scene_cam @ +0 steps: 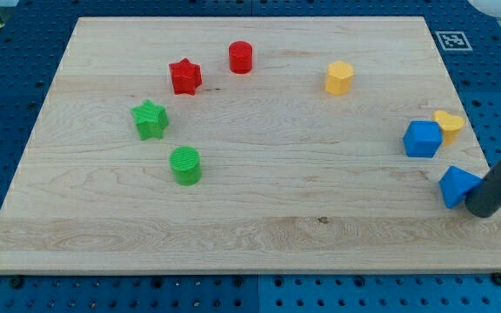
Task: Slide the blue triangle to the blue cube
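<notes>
**Pressing at the blue triangle near the board's right edge**

Touching the blue triangular block (pixel 457 185) from the view's right was my tip (pixel 484 205), the dark rod's lower end; the rig carried no jaws. That triangle lay just below the blue cube (pixel 422 139), slightly apart. A yellow heart-shaped block (pixel 449 124) touched the cube's right. The pale wooden board (pixel 259 235) held nothing in any container.

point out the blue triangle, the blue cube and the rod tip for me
blue triangle (pixel 457 185), camera view, on its top face
blue cube (pixel 422 139), camera view, middle of its top face
my tip (pixel 484 209), camera view, the rod's very end, touching the triangle's right side
</notes>
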Robot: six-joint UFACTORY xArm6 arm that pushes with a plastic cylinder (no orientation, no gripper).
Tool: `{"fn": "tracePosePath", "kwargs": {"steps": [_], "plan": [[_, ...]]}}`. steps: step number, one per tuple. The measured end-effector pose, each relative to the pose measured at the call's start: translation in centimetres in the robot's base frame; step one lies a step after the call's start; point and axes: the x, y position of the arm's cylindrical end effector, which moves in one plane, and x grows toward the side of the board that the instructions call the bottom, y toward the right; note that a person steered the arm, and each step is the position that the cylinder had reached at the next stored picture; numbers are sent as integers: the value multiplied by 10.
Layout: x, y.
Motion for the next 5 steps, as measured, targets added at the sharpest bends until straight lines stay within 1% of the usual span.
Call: {"fn": "tracePosePath", "kwargs": {"steps": [2, 5], "plan": [[10, -23], [-36, -36]]}}
